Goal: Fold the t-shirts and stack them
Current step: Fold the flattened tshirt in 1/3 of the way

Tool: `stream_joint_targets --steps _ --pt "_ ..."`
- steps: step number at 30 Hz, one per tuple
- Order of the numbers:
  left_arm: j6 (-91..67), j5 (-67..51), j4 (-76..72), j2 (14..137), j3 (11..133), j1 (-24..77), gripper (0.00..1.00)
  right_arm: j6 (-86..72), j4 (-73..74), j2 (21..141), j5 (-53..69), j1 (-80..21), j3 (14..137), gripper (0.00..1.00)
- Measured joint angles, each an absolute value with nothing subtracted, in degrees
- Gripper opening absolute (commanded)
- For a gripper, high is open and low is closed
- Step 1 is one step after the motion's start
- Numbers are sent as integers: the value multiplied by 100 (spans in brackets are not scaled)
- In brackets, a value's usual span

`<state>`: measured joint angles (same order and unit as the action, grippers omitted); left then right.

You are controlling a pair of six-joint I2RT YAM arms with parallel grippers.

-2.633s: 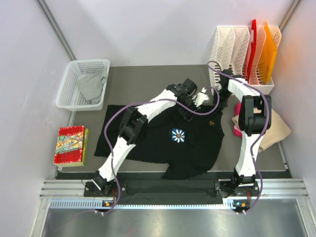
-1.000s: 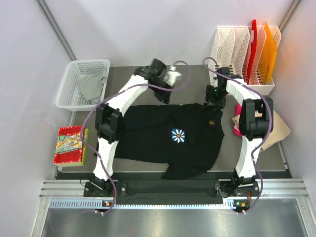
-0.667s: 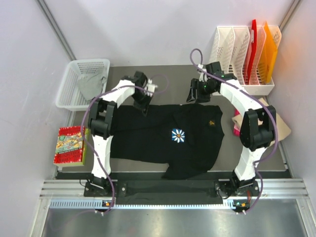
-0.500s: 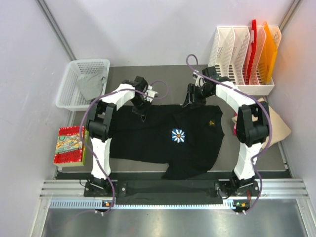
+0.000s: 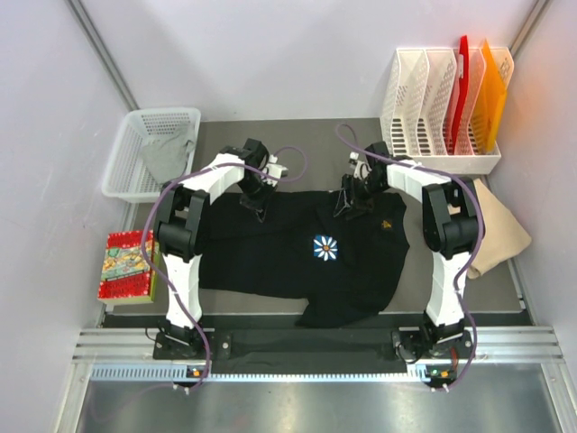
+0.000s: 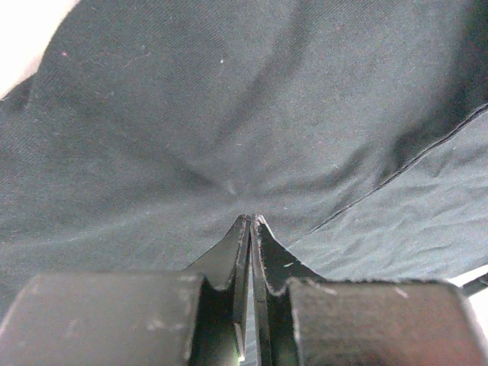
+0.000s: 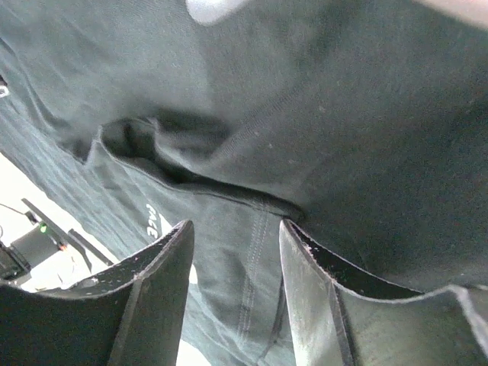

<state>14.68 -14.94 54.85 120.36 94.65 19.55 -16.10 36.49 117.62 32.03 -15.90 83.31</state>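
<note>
Where right end effector straddles black t-shirt fold, white print illegible.

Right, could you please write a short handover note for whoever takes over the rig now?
Left gripper: shut, on the black t-shirt.
Right gripper: open, fingers straddling a fold of that shirt, not gripping.
Black t-shirt spread on the table; grey t-shirt in the basket; tan t-shirt at right.
Done: tan t-shirt folded.
Left: fold the others, then stack.
</note>
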Motion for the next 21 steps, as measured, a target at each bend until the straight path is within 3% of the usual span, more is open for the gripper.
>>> stream_joint_targets --steps 7,21 --pt "1468 -1535 5485 12036 9465 1957 8 -1559 3649 11738 3212 -1568 8287 59" --pt "1441 -1605 5485 12036 9465 1957 9 -1507 3682 11738 3131 -1249 8287 58"
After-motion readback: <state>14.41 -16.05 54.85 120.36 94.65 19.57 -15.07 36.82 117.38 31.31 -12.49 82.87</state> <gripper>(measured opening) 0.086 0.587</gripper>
